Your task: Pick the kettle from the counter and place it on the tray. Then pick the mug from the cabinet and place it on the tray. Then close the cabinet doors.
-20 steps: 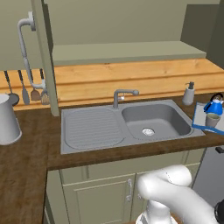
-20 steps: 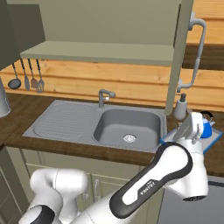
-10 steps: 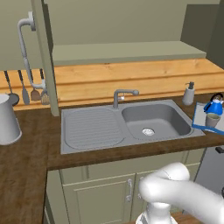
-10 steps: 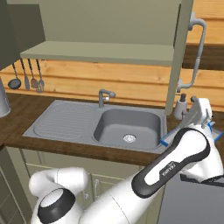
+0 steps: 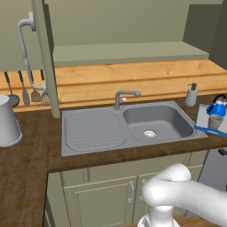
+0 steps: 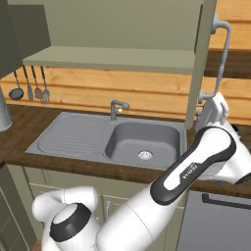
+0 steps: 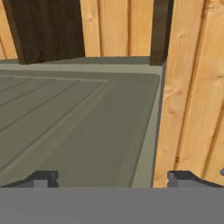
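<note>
Gripper [image 7: 112, 177], jaws wide and empty, has swung up from the tray [image 5: 203, 125] at the counter's right edge to a cabinet door [image 7: 78, 127]; kettle [image 5: 217, 107] and mug [image 5: 215, 121] sit trayed, so closing remains.

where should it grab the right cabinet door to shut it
Best on the long silver bar handle of the right door, which stands swung out edge-on. The bar curves away from the panel, leaving a gap for fingers, so the open gripper could probably straddle it from the outer, right-hand side and push the door closed.
</note>
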You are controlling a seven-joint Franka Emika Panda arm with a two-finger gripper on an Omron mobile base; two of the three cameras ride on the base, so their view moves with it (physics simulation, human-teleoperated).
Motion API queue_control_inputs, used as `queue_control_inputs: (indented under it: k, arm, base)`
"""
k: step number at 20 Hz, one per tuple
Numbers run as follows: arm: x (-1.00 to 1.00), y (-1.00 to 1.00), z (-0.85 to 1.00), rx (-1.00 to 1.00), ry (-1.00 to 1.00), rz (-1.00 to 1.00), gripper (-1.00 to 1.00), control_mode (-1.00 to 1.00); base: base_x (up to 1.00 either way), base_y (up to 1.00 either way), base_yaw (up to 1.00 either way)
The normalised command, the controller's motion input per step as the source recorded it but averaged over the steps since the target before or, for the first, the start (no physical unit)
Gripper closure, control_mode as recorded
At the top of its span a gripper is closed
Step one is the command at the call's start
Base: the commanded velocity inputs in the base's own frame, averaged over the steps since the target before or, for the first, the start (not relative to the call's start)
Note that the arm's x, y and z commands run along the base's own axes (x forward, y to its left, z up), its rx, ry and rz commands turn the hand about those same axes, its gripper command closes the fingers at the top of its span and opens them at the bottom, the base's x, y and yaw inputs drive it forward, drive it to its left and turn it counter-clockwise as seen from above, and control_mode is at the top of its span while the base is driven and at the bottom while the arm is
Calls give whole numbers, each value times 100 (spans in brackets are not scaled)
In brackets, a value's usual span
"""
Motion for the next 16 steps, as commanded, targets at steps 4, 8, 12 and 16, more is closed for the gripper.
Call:
queue_control_inputs:
  k: [4,8,12,16]
  arm:
    - [28,68,9,-14,7,5,-100,-100]
    - [29,79,1,-13,13,0,-100,-100]
    - [42,94,0,-13,21,0,-100,-100]
    - [66,95,0,-14,26,0,-100,-100]
  base:
    - [0,0,0]
    - [0,0,0]
    - [0,0,0]
    - [0,0,0]
